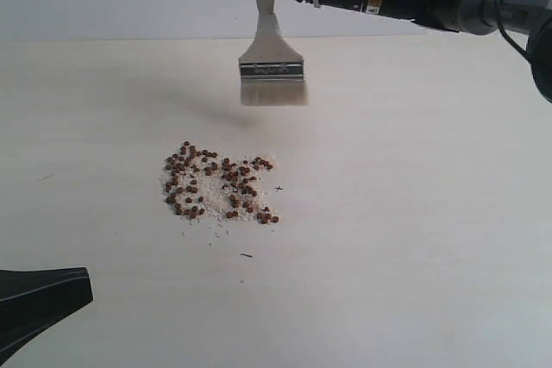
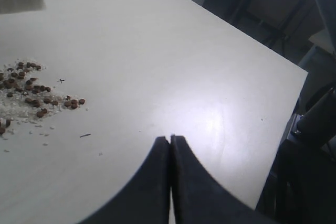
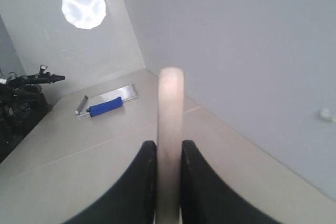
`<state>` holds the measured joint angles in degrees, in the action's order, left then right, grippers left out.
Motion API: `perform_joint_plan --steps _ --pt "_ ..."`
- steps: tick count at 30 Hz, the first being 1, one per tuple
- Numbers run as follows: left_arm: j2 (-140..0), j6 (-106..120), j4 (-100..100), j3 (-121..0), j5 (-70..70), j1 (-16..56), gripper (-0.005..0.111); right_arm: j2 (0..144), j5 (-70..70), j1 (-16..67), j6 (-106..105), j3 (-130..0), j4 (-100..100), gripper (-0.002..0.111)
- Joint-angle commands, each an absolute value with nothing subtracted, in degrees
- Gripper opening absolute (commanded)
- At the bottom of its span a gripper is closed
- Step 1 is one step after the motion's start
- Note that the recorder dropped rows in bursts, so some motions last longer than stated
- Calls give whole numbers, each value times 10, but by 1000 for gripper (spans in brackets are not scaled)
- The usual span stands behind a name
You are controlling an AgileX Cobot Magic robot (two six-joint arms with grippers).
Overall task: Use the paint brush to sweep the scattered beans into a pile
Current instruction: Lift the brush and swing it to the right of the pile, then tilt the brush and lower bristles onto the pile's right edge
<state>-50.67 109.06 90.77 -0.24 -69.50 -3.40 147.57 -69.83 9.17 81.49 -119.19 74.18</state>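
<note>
The pale tabletop (image 1: 431,213) is smooth, so things will slide easily on it. The paint brush (image 1: 272,66) hangs above it toward the far edge, clear of the surface. The right hand (image 3: 169,148) is clamped on its stiff wooden handle (image 3: 170,108), which looks the sensible hold: the brush seems light, with soft bristles (image 1: 273,92) that should bend. The left hand (image 2: 170,142) is closed and empty. Midway between the far and near edges lie the beans (image 1: 220,187), tiny, round and likely to roll.
</note>
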Motion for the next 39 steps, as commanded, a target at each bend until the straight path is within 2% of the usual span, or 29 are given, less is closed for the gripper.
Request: perform_joint_plan --steps 1,13,23,32,39 --pt "-503 1093 910 0 -700 -35 0 1441 -700 69 853 -1182 805 0" --pt "-503 1093 910 0 -700 -35 0 1266 -700 14 835 -996 891 0" --pt "-503 1093 910 0 -700 -35 0 1157 -700 16 827 -855 998 0" --pt "-503 1093 910 0 -700 -35 0 1024 -700 20 708 -669 959 0" --pt "-503 1092 910 0 -700 -35 0 1038 -700 42 644 -612 886 0"
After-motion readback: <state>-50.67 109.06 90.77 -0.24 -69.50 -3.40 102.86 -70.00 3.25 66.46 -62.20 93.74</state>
